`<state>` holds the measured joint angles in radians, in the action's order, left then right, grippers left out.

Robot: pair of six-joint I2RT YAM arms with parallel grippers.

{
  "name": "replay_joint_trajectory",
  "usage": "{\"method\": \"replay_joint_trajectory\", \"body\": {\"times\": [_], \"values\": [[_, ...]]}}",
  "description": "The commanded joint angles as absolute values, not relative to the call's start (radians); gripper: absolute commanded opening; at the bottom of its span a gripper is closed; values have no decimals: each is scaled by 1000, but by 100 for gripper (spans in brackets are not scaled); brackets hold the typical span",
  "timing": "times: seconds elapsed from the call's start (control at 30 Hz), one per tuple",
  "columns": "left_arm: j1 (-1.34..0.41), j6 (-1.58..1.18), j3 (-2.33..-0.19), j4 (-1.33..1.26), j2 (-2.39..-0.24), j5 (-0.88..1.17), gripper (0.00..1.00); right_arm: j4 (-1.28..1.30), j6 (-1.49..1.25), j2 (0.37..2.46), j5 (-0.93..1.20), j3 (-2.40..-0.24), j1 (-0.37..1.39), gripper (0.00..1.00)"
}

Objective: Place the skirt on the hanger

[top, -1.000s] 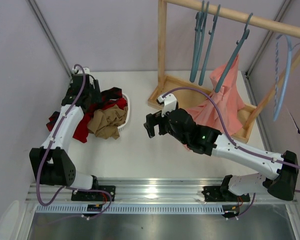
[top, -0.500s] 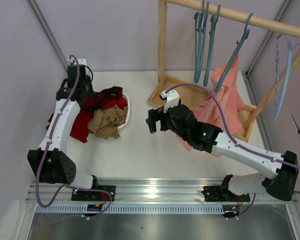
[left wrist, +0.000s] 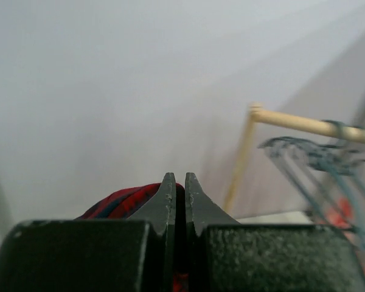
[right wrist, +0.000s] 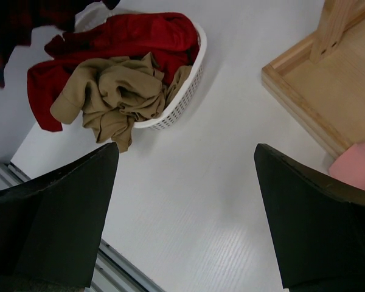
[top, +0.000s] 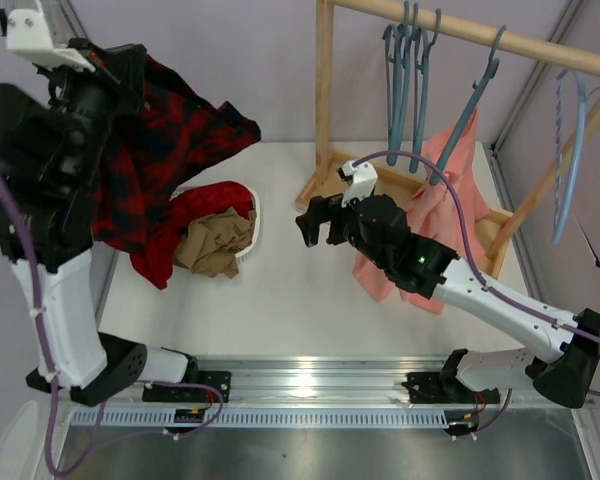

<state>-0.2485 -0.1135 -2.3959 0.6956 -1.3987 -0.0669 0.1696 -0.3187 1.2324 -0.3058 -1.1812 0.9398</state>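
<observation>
While aloft, skirt (left wrist: 126,202) behind left gripper (left wrist: 179,177)

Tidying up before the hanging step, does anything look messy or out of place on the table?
Yes. A red garment spills over the white basket's rim onto the table. The pink garment hangs bunched from a tilted hanger and sags over the edge of the wooden rack's base.
</observation>
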Motion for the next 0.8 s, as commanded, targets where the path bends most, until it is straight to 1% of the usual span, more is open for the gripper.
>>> {"method": "replay_joint_trajectory", "body": {"times": [0.0, 0.03, 0.07, 0.13, 0.17, 0.23, 0.27, 0.33, 0.37, 0.43, 0.47, 0.5, 0.57, 0.6, 0.7, 0.77], "values": [[-360, -161, -2341, 589, -1309, 83, 0, 211, -379, 1204, -357, -1275, 914, 99], [-388, -157, -2232, 574, -1287, 138, 0, 222, -391, 1200, -356, -1282, 911, 99], [-429, -166, -2183, 566, -1238, 161, 0, 229, -402, 1178, -356, -1288, 907, 99], [-472, -176, -1965, 554, -1184, 181, 0, 248, -408, 1154, -354, -1285, 905, 99], [-526, -186, -1844, 549, -1133, 164, 0, 262, -413, 1140, -354, -1284, 907, 99], [-583, -210, -1713, 503, -1080, 123, 0, 313, -431, 1105, -357, -1285, 905, 99], [-648, -237, -1527, 480, -1054, 91, 0, 334, -440, 1097, -360, -1285, 905, 99], [-721, -265, -1410, 402, -974, 87, 0, 379, -454, 1071, -362, -1276, 907, 99], [-797, -274, -1262, 385, -950, 77, 0, 393, -460, 1063, -364, -1272, 905, 99], [-869, -273, -1166, 391, -887, 37, 0, 437, -466, 1051, -361, -1267, 907, 99], [-931, -285, -1126, 414, -874, -51, 0, 448, -469, 1048, -350, -1267, 907, 99], [-948, -297, -1115, 486, -868, -95, 0, 457, -466, 1046, -336, -1264, 908, 99], [-957, -340, -1106, 570, -876, -159, 0, 465, -448, 1042, -287, -1241, 916, 99], [-956, -365, -1123, 654, -879, -273, 0, 474, -440, 1040, -278, -1230, 920, 99], [-948, -455, -1147, 791, -873, -485, 0, 462, -410, 1037, -253, -1149, 965, 99], [-922, -489, -1164, 842, -854, -532, 0, 428, -391, 1035, -262, -1060, 1017, 99]]}}
